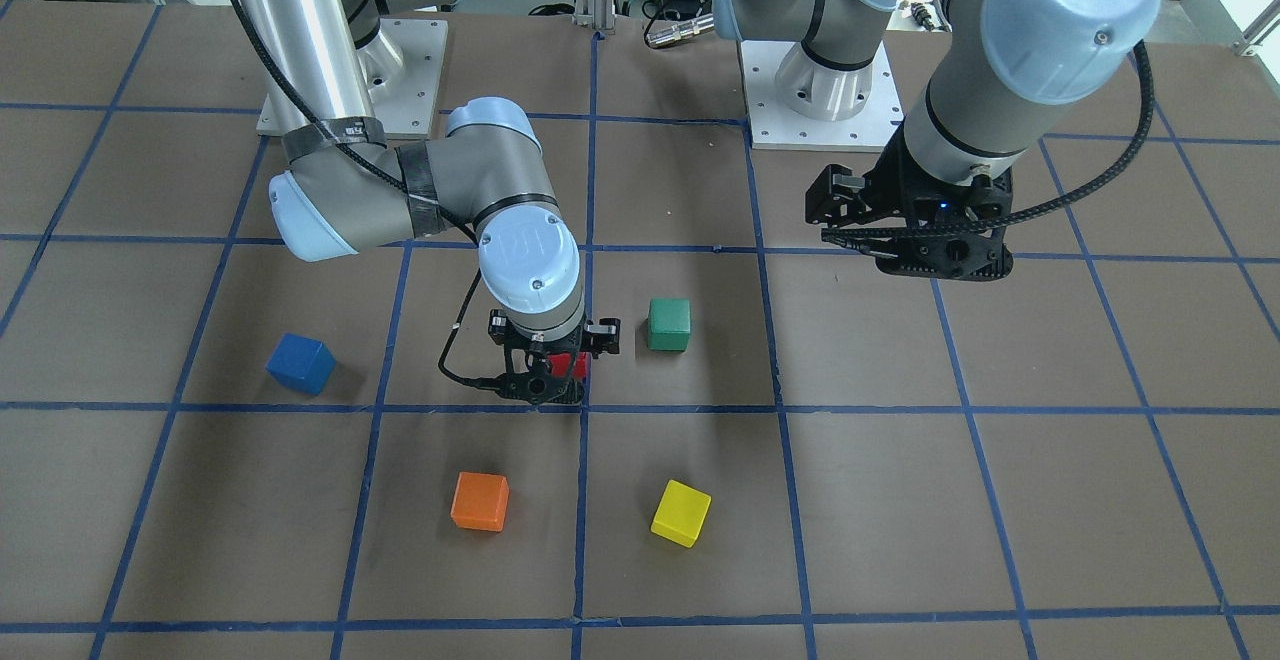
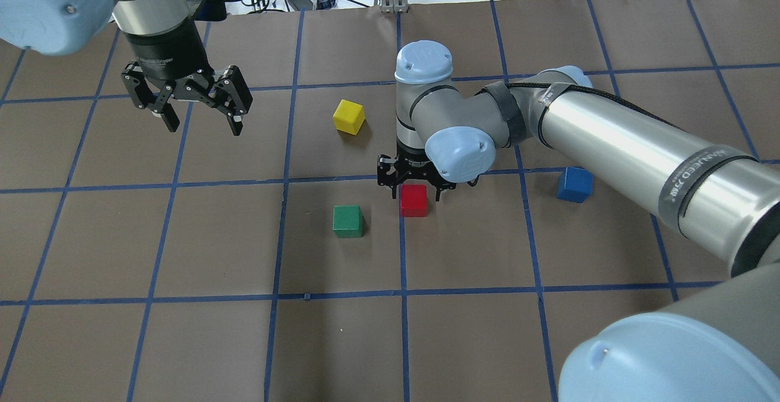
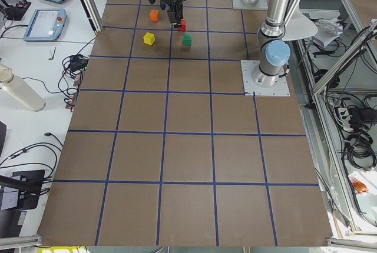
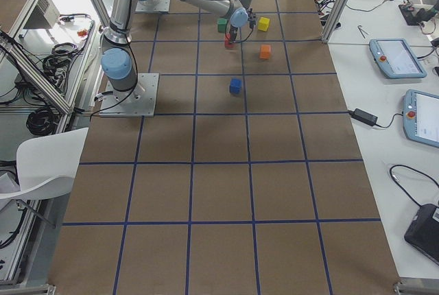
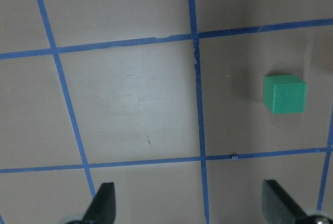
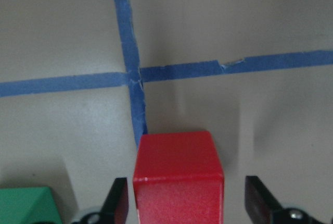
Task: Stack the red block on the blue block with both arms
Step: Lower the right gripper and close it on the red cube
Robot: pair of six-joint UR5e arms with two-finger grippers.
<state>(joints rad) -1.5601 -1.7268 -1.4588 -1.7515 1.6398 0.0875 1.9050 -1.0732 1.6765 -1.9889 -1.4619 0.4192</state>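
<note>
The red block (image 1: pixel 572 367) sits on the table near a blue tape crossing. My right gripper (image 2: pixel 415 194) is lowered over it, and the red block (image 2: pixel 414 201) lies between its fingers. In the right wrist view the red block (image 6: pixel 178 177) fills most of the space in the gripper (image 6: pixel 187 206); a gap shows beside one finger (image 6: pixel 260 198), so the jaws are open. The blue block (image 2: pixel 574 184) rests alone under the right forearm's side, and also shows in the front view (image 1: pixel 300 363). My left gripper (image 2: pixel 204 126) hangs open and empty above the table, far from both blocks.
A green block (image 2: pixel 348 221) sits close beside the red one. A yellow block (image 2: pixel 349 116) and an orange block (image 1: pixel 480 501) lie on the far side. The arm bases (image 1: pixel 820 90) stand at the table's robot edge.
</note>
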